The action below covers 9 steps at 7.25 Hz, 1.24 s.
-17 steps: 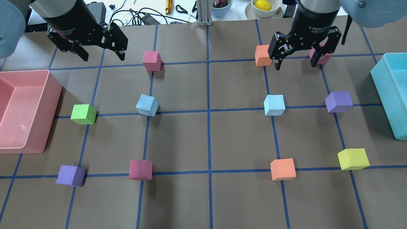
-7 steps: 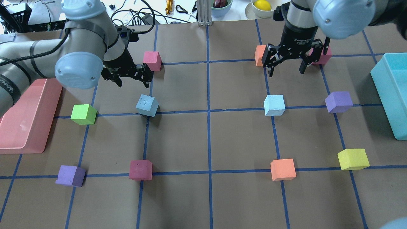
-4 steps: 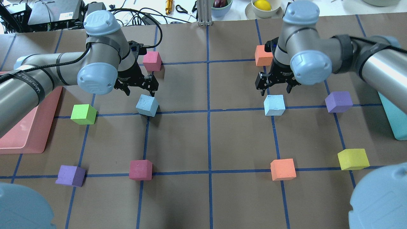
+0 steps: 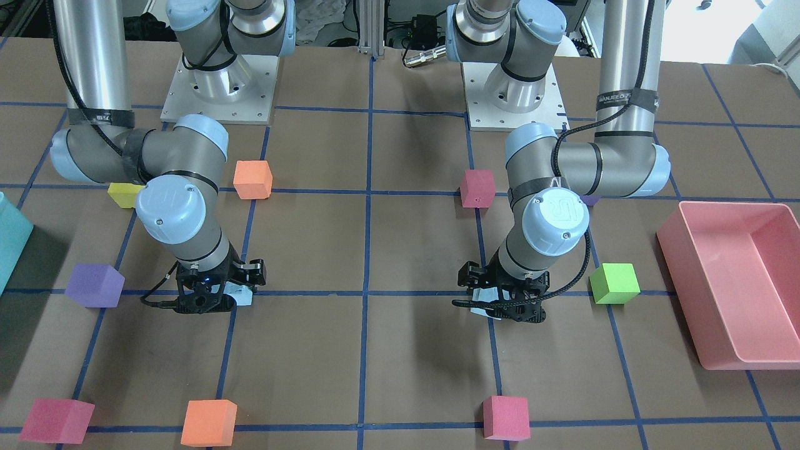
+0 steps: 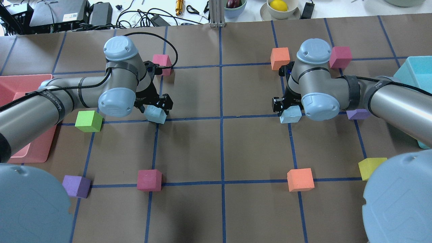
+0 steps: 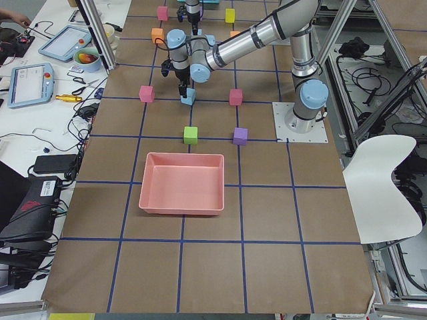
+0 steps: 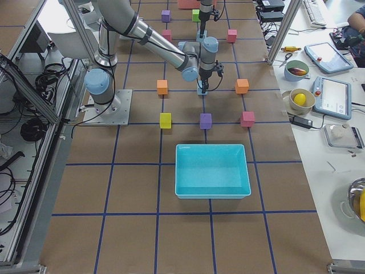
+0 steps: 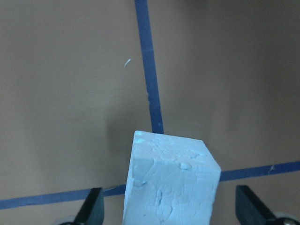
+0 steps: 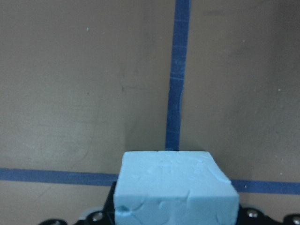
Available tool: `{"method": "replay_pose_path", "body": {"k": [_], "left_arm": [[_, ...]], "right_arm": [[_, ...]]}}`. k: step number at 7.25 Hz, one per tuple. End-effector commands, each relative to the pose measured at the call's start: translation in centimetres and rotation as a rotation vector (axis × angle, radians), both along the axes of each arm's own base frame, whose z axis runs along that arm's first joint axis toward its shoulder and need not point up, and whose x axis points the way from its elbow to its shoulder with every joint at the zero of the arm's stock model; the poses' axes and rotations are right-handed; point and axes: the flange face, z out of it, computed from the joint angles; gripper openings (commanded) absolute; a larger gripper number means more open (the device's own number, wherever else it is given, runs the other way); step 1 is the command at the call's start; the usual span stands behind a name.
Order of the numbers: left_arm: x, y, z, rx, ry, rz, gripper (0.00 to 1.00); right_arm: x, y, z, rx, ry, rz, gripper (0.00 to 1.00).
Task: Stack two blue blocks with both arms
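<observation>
Left gripper (image 8: 168,208), jaws spread, straddles the left blue block (image 5: 156,114) at 9 o'clock of table centre, seen from overhead. Right gripper (image 9: 176,208) sits over the right blue block (image 5: 290,114) at 3 o'clock. Its jaw state is not discernible.

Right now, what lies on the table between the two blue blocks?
Only bare brown paper and blue tape lines, between the left blue block and the right blue block; the overhead view shows it.

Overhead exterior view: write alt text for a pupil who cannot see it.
Two robot arms reach down to two blue blocks on a gridded brown table: the left gripper at the left block, the right gripper at the right block. Other coloured cubes lie around, between a pink bin and a turquoise bin.
</observation>
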Motion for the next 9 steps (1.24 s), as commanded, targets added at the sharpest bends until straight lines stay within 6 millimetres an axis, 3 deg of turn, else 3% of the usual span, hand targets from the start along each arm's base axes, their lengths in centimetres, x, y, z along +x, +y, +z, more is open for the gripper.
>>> {"method": "replay_pose_path", "body": {"k": [1, 3, 5, 6, 8, 9], "left_arm": [[0.0, 0.6, -0.9, -0.024, 0.001, -0.024, 1.0], [0.0, 0.6, -1.1, -0.024, 0.003, -0.028, 0.86], [0.0, 0.5, -0.5, -0.038, 0.003, -0.028, 0.38], [0.0, 0.2, 0.1, -0.05, 0.001, -0.027, 0.13], [0.1, -1.2, 3.3, -0.102, 0.001, -0.024, 0.07], [0.2, -1.3, 4.0, -0.086, 0.002, -0.021, 0.07]], "right_arm": [[2.0, -1.3, 2.4, -0.045, -0.064, -0.009, 0.33], [11.7, 1.5, 4.7, -0.04, -0.111, 0.002, 0.34], [19.4, 5.5, 4.8, -0.032, -0.115, -0.052, 0.35], [20.7, 7.3, 3.7, 0.005, -0.101, -0.033, 0.37], [23.3, 11.6, 0.0, 0.076, -0.08, 0.035, 0.39], [23.6, 12.0, -1.0, 0.093, -0.076, 0.041, 0.41]]}}
